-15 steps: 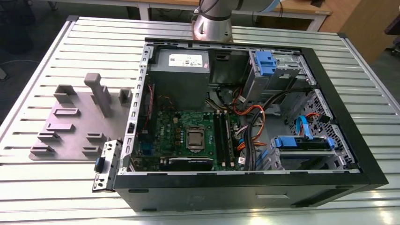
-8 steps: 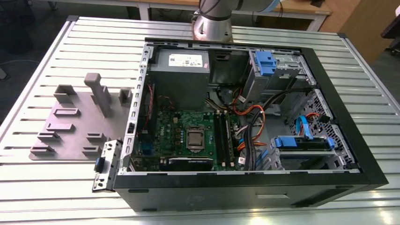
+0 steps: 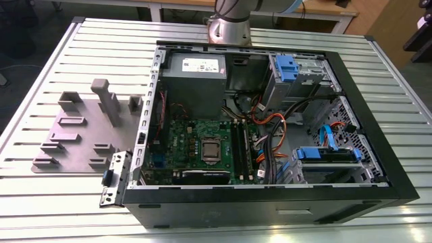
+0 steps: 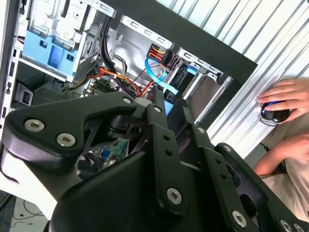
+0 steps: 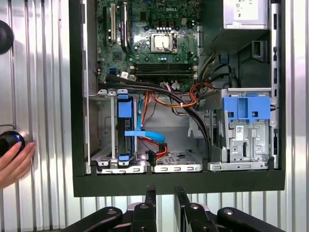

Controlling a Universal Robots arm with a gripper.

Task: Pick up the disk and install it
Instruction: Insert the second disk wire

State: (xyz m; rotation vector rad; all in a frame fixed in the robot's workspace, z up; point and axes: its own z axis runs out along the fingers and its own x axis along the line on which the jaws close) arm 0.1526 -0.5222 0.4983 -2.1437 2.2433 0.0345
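Observation:
The disk [image 3: 328,154] stands on edge in the drive cage at the case corner on the exterior view's right, its blue rails and end piece showing. In the first wrist view the disk [image 5: 124,126] is a narrow blue-edged slab between the cage's silver walls, with a blue cable [image 5: 145,135] lying beside it. My gripper [image 5: 165,191] hangs outside the black case wall [image 5: 174,182], back from that cage. Its black fingers [image 5: 150,193] stand a small gap apart with nothing between them. In the second wrist view the gripper [image 4: 171,104] points into the open case.
A blue clip with a silver cage [image 3: 287,68] sits by the grey power supply box [image 3: 196,71]. Orange and black cables [image 5: 178,99] cross the middle of the case. A grey fixture plate [image 3: 81,132] lies on the slatted table [image 3: 60,202]. A person's hand [image 4: 282,96] rests beside the case.

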